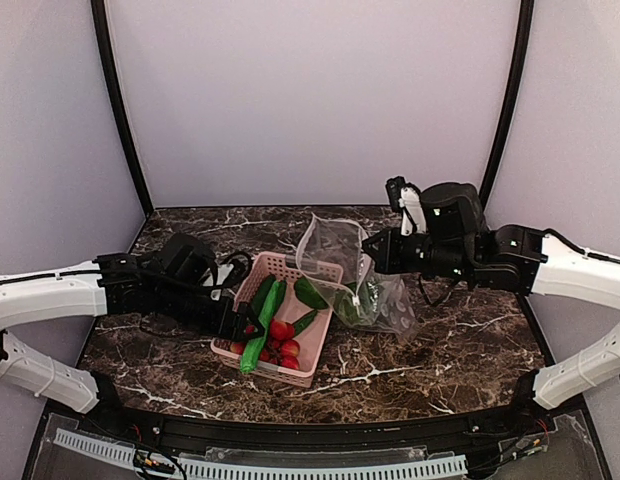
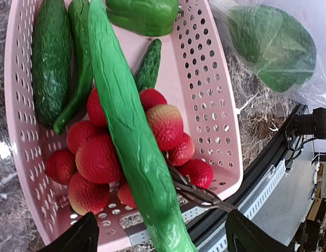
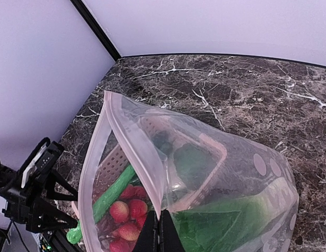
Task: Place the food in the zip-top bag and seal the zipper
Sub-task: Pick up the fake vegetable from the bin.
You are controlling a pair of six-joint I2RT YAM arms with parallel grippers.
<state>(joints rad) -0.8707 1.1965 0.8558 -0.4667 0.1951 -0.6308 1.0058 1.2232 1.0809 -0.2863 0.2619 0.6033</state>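
Basket (image 2: 218, 105) just beside bag (image 1: 335, 245) — red fruits (image 2: 97, 160) under long cucumber (image 2: 131, 142).

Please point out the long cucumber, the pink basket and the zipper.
long cucumber (image 2: 129, 142): left wrist view, its middle.
pink basket (image 2: 205, 89): left wrist view, perforated wall.
zipper (image 3: 138, 149): right wrist view, strip's middle.

Clear zip-top bag (image 3: 257, 163) stands open, leafy vegetable (image 3: 231, 220) inside, long cucumber (image 2: 126, 131) outside.
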